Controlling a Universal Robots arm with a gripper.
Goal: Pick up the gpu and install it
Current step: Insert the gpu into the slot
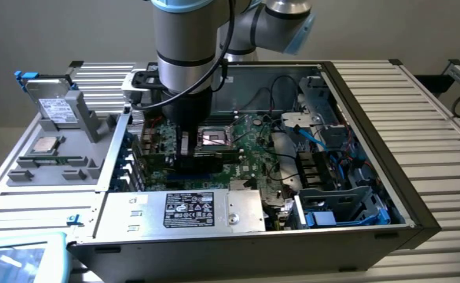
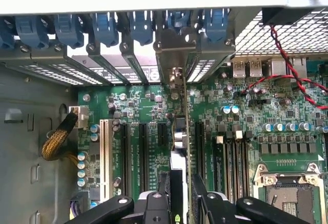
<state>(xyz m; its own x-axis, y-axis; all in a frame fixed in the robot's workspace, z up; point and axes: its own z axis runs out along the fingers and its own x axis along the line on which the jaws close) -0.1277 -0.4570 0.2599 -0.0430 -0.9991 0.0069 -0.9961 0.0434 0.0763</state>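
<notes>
The gpu [image 2: 180,131] stands on edge over the expansion slots of the green motherboard [image 2: 246,106], and I see it edge-on. Its metal bracket reaches the rear slot openings of the case. My gripper [image 2: 182,203] is shut on the card, one black finger [image 2: 163,196] on each side of it. In the exterior view the gripper [image 1: 185,147] is down inside the open computer case, and the gpu [image 1: 214,155] shows as a thin green strip low over the motherboard [image 1: 253,141], beside the CPU socket [image 1: 214,137].
Blue slot clips [image 2: 105,26] line the rear wall of the case. A white slot [image 2: 105,157] and black slots lie beside the card. Red wires [image 2: 292,65] cross near the rear ports. The power supply [image 1: 187,209] and a drive cage [image 1: 347,206] border the board.
</notes>
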